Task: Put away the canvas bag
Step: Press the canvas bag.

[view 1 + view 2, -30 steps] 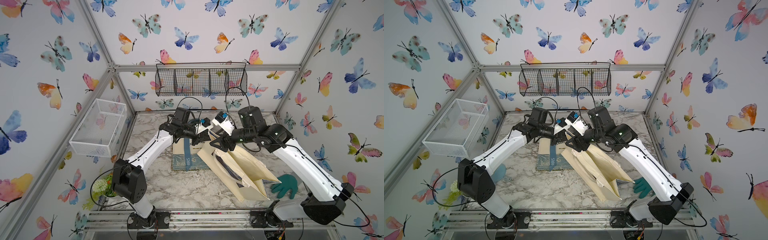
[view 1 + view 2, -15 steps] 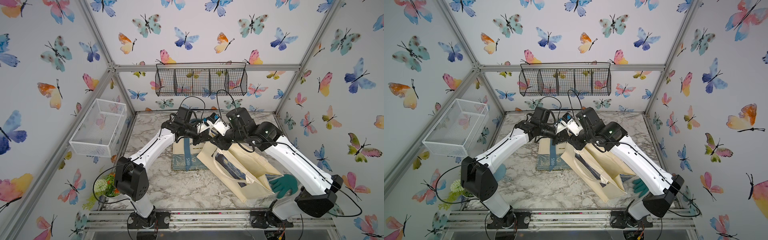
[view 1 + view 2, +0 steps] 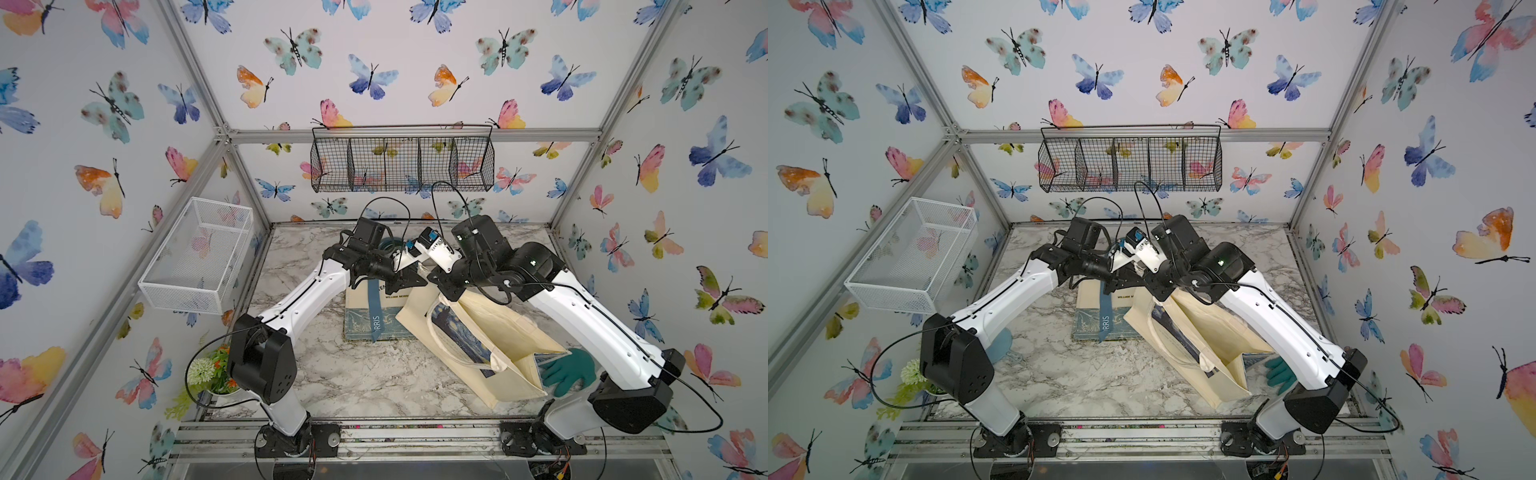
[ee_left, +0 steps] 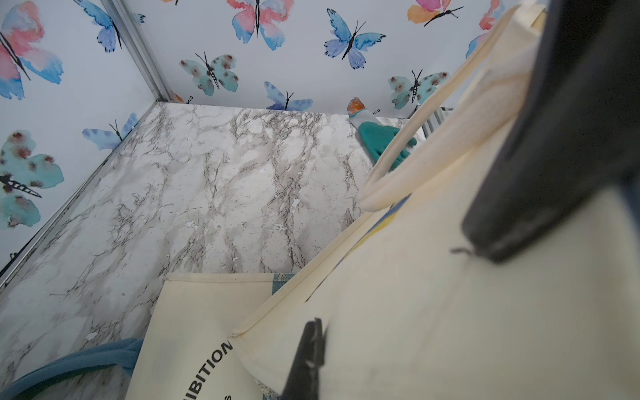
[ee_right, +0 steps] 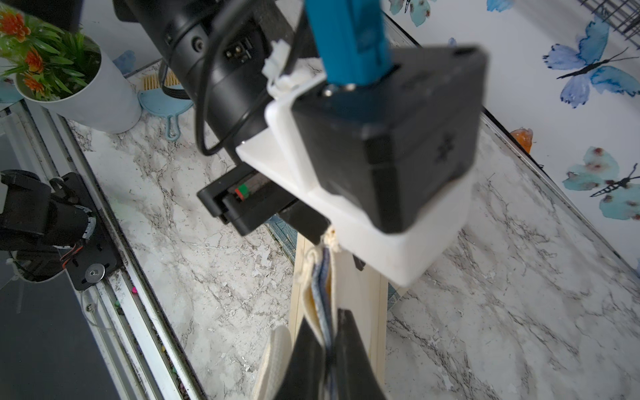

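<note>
Closing over the last second, the right gripper point(image 5: 330, 349) has pinched its jaws onto the top hem of the cream canvas bag with the blue painted print point(image 3: 503, 332). Just beside it, the left gripper point(image 3: 413, 282) is clamped on the same hem. From both sets of fingers the bag's long axis slopes down toward the front right. Its bottom rests on the grey-veined marble table point(image 3: 353, 374) next to a teal rubber glove point(image 3: 569, 370).
</note>
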Controlling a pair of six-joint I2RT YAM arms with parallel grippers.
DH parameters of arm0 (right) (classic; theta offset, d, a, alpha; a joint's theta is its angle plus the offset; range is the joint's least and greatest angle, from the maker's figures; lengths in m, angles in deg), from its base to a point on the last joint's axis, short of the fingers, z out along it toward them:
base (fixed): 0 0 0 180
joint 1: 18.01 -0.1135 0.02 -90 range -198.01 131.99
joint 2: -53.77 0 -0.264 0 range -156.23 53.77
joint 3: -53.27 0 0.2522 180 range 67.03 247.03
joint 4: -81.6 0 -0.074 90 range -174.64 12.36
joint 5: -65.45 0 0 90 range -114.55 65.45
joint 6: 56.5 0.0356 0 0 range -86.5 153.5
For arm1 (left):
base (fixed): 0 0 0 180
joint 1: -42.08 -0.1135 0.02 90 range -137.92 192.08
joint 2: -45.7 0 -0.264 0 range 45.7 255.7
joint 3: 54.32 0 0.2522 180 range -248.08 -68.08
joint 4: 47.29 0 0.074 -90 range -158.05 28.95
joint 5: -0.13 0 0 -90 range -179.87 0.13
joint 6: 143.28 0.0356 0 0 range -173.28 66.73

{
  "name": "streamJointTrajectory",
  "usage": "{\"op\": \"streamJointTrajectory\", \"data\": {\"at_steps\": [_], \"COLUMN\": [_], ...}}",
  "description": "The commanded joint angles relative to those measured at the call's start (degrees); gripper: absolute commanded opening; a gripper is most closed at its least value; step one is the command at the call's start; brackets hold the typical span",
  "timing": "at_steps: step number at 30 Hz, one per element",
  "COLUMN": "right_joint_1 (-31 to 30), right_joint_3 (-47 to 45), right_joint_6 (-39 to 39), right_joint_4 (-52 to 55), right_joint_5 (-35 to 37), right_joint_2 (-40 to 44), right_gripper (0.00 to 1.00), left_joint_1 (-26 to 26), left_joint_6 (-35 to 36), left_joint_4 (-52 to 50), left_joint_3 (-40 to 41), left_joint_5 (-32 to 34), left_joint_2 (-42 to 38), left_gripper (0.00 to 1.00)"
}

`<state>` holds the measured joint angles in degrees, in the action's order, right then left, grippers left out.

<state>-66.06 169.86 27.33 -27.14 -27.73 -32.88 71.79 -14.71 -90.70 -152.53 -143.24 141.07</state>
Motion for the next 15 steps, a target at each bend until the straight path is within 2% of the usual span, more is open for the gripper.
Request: {"op": "streamJointTrajectory", "data": {"at_steps": [1, 5, 8, 15], "right_joint_1": [1.5, 7.2, 8.9, 14.3], "right_joint_3": [-0.8, -2.3, -2.5, -2.9], "right_joint_6": [-1.5, -1.7, -1.8, 0.3], "right_joint_4": [0.2, -2.6, -2.9, -6.8], "right_joint_5": [-2.8, -13.8, -15.5, -16.6], "right_joint_2": [2.6, 4.0, 3.9, 4.2], "right_gripper": [0.02, 0.02, 0.02, 0.02], "left_joint_1": [0.1, 0.1, 0.5, 1.8], "left_joint_6": [-1.4, -11.0, -16.8, -16.6], "left_joint_4": [8.0, 23.1, 30.6, 26.4], "left_joint_3": [4.4, 12.0, 14.9, 15.9], "left_joint_5": [-9.3, -17.9, -21.9, -25.6], "left_joint_2": [-5.4, -10.0, -11.7, -12.4], "left_gripper": [0.20, 0.27, 0.28, 0.29]}}
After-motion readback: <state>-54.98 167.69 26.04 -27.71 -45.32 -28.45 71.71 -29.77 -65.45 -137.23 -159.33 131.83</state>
